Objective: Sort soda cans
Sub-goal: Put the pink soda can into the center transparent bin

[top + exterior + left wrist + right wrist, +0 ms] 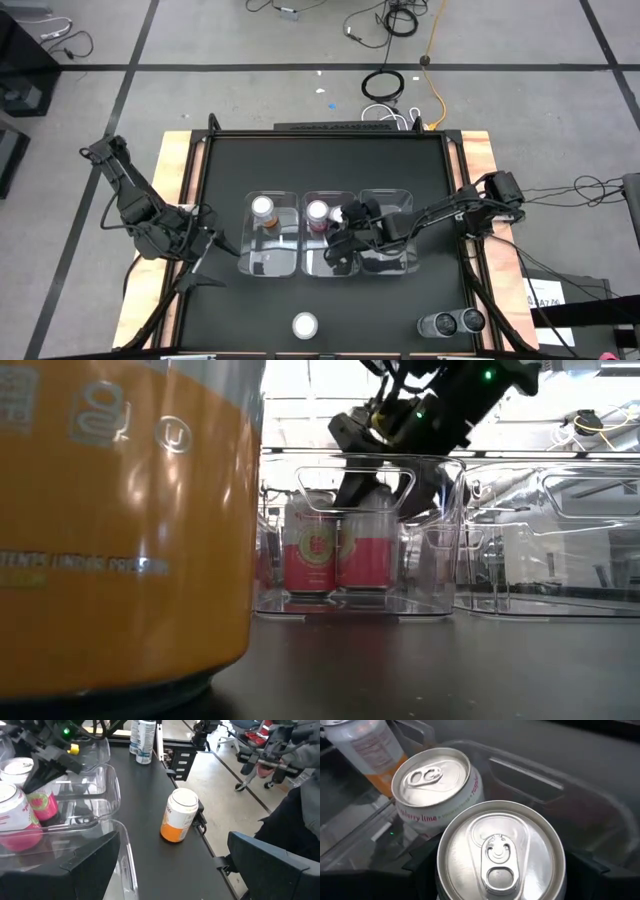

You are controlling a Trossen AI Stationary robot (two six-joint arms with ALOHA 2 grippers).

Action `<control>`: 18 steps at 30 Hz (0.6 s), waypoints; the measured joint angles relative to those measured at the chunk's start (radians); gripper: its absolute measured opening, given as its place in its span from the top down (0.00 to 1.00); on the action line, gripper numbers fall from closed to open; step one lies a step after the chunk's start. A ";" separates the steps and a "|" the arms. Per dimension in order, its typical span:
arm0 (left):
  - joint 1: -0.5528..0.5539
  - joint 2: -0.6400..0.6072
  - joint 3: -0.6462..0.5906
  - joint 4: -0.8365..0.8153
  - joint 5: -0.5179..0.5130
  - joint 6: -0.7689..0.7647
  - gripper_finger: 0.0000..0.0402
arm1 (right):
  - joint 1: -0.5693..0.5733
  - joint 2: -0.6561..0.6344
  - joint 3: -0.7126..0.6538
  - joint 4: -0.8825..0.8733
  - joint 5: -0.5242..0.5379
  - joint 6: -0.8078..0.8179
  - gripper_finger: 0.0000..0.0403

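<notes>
- 3 clear bins (285,262) are sitting side by side at the middle of the black desk (220,180).
- Right claw (343,243) is reaching into the middle bin (318,266), its fingers closed around a red can (501,853) standing upright there; the right wrist view is looking straight down on that can's silver top.
- 2nd red can (318,212) is standing just beside the held one in the same bin; in the low view the 2 red cans are showing side by side, touching or nearly so.
- 1 orange can (263,209) is standing in the left-hand bin.
- Another orange can (305,324) is standing alone on the desk near the front edge, upright.
- 2 silver-white cans (452,322) are standing together at the front right corner of the desk, touching or nearly so.
- Left claw (210,243) is waiting just left of the bins, fingers spread wide and gripping nothing.
- Beyond the desk edge, the left wrist view is catching a person's sleeve (306,755).
</notes>
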 joint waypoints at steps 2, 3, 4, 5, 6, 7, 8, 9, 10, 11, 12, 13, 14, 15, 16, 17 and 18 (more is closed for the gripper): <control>0.000 0.000 0.000 0.008 -0.001 0.000 0.05 | -0.006 0.000 -0.011 0.014 -0.007 -0.008 0.31; 0.000 0.000 0.000 0.011 -0.002 0.000 0.05 | -0.008 -0.001 -0.015 0.014 -0.009 -0.016 0.31; 0.000 0.000 0.000 0.013 -0.002 -0.001 0.05 | -0.009 -0.001 -0.016 0.012 -0.009 -0.032 0.31; 0.000 0.000 0.000 0.017 -0.003 -0.001 0.05 | -0.011 -0.001 -0.016 0.014 -0.010 -0.054 0.31; 0.000 0.000 0.000 0.022 -0.003 -0.001 0.05 | -0.012 -0.001 -0.016 0.014 -0.009 -0.077 0.31; 0.000 0.000 0.000 0.031 -0.004 -0.001 0.05 | -0.014 -0.001 -0.014 0.011 -0.006 -0.100 0.31; 0.000 0.000 0.000 0.035 -0.004 -0.001 0.05 | -0.015 -0.001 -0.013 0.011 -0.002 -0.114 0.31; 0.000 0.000 0.000 0.034 -0.010 -0.001 0.05 | -0.018 -0.001 -0.011 0.011 0.004 -0.121 0.31; 0.000 0.000 0.000 0.033 -0.016 -0.002 0.05 | -0.021 -0.001 -0.011 0.011 0.006 -0.124 0.31; 0.000 0.000 0.000 0.033 -0.021 -0.002 0.05 | -0.024 -0.001 -0.011 0.011 0.006 -0.124 0.31; 0.000 0.000 0.000 0.034 -0.023 -0.002 0.05 | -0.028 -0.001 -0.011 0.011 0.005 -0.124 0.30; 0.000 0.000 0.000 0.035 -0.023 -0.002 0.05 | -0.032 -0.001 -0.011 0.011 0.006 -0.126 0.28; 0.000 0.000 0.000 0.036 -0.023 -0.002 0.05 | -0.035 -0.001 -0.011 0.011 0.007 -0.132 0.26; 0.000 0.000 0.000 0.038 -0.023 -0.002 0.05 | -0.038 -0.001 -0.011 0.011 0.009 -0.136 0.25; 0.000 0.000 0.000 0.039 -0.023 -0.002 0.05 | -0.040 -0.001 -0.011 0.010 0.008 -0.139 0.23; 0.000 0.000 0.000 0.039 -0.023 -0.002 0.05 | -0.041 -0.001 -0.011 0.010 0.008 -0.139 0.22; 0.000 0.000 0.000 0.039 -0.023 -0.002 0.05 | -0.041 -0.001 -0.011 0.010 0.008 -0.140 0.22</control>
